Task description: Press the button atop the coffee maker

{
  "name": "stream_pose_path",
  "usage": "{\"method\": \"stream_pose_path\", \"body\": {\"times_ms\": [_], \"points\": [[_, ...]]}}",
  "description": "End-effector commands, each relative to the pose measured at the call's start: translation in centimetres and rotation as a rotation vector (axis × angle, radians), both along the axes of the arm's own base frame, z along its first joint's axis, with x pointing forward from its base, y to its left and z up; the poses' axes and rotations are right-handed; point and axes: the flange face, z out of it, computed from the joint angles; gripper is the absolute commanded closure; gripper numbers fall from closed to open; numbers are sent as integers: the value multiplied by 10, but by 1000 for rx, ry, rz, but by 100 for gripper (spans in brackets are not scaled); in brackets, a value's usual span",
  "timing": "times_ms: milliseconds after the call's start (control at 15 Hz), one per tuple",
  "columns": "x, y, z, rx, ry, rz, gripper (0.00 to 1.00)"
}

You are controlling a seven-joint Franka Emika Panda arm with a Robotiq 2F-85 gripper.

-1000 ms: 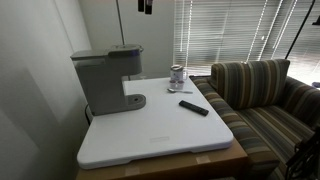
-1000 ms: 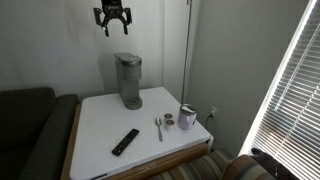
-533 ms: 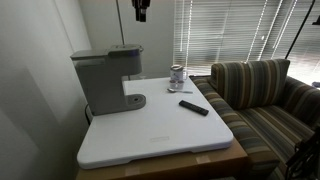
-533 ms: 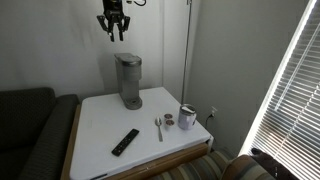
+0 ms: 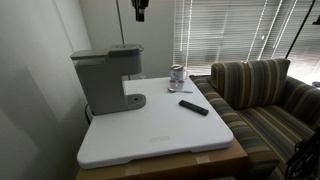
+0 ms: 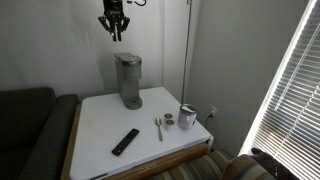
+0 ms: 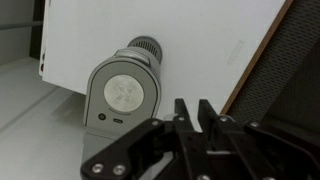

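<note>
The grey coffee maker (image 5: 105,80) stands at the back of the white table (image 5: 165,130), close to the wall, and shows in both exterior views (image 6: 127,80). My gripper (image 6: 115,33) hangs high above it, well clear of its top (image 5: 141,14). The wrist view looks straight down on the coffee maker's brew head (image 7: 125,92), a round pale lid with a small dark button (image 7: 101,116) at its edge. My gripper (image 7: 193,103) lies to the right of that head, over bare table. Its two fingers are drawn almost together, a thin slit between them, holding nothing.
A black remote (image 6: 125,141), a spoon (image 6: 158,127) and a pale mug lie toward the table's other side. A striped sofa (image 5: 260,100) borders one edge and a dark couch (image 6: 25,130) another. The wall is right behind the machine.
The gripper's fingers have closed from wide apart to nearly together. The arm has shifted slightly sideways above the coffee maker; nothing on the table has moved.
</note>
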Motion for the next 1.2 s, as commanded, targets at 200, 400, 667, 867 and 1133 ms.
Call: {"method": "stream_pose_path", "body": {"times_ms": [200, 400, 667, 867, 1133], "points": [[3, 7, -4, -9, -11, -3, 100], [7, 11, -11, 2, -20, -11, 100], [14, 4, -25, -4, -23, -16, 100], [17, 0, -32, -10, -21, -19, 100], [18, 1, -33, -24, -33, 1, 100]]}}
